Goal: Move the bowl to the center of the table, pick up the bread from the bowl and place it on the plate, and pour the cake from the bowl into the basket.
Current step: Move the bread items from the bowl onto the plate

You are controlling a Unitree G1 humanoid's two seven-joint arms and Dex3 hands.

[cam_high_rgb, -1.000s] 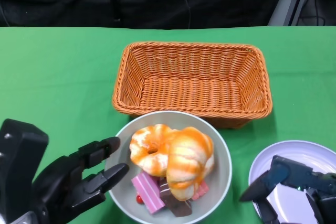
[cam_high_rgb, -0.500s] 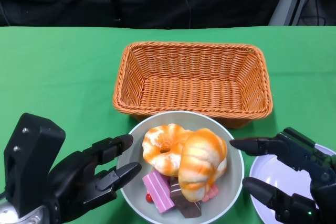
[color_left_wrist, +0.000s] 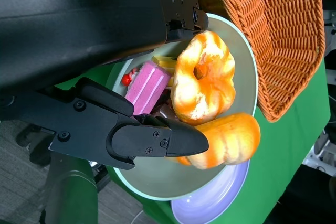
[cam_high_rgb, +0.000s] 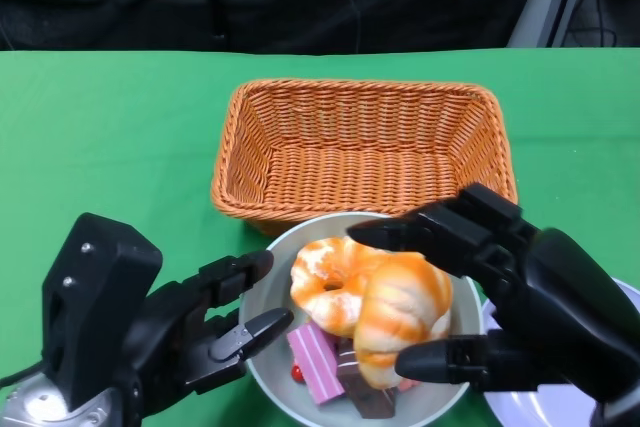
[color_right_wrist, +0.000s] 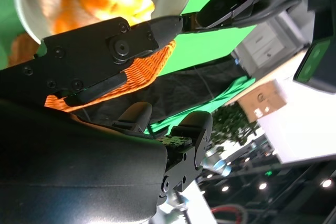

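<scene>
Between right fingers (cam_high_rgb: pixel 440 359): nothing

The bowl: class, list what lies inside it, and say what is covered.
Inside the bowl lie a ring-shaped bread, a croissant-like bread, a pink cake slice and a brown cake piece. The breads cover part of the cakes; the right hand hides the bowl's right rim.

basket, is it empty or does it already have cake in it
Empty. The head view shows only bare wicker on the basket floor; the pink and brown cake pieces lie in the bowl beside the bread.
</scene>
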